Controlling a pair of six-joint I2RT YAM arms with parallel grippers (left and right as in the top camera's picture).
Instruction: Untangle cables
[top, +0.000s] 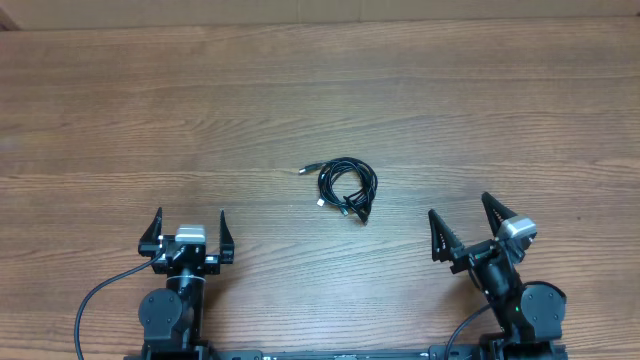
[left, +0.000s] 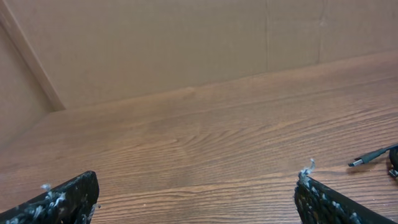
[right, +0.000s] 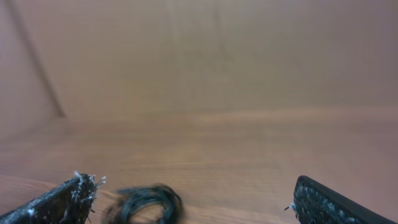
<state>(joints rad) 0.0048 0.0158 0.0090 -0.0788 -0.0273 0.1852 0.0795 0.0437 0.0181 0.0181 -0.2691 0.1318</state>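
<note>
The worktop (top: 320, 90) is a broad slab of brown wood-grain laminate, its streaks running side to side. In the wrist views a plain, matte tan wall (left: 186, 43) rises behind it.

Seen from overhead, the left end effector (top: 189, 215) sits at 7 o'clock. Its two black tapered fingers (left: 68, 199) are spread wide, with nothing between them. The right end effector (top: 459, 205) sits at 5 o'clock, angled inward, and is likewise spread wide and empty.

The cables (top: 346, 189) lie just past the middle of the worktop toward 4 o'clock, well apart from both end effectors. They are thin, glossy black cords wound into a small, loose coil. One short strand strays out toward 10 o'clock and ends in a slim plug (top: 303, 170).
</note>
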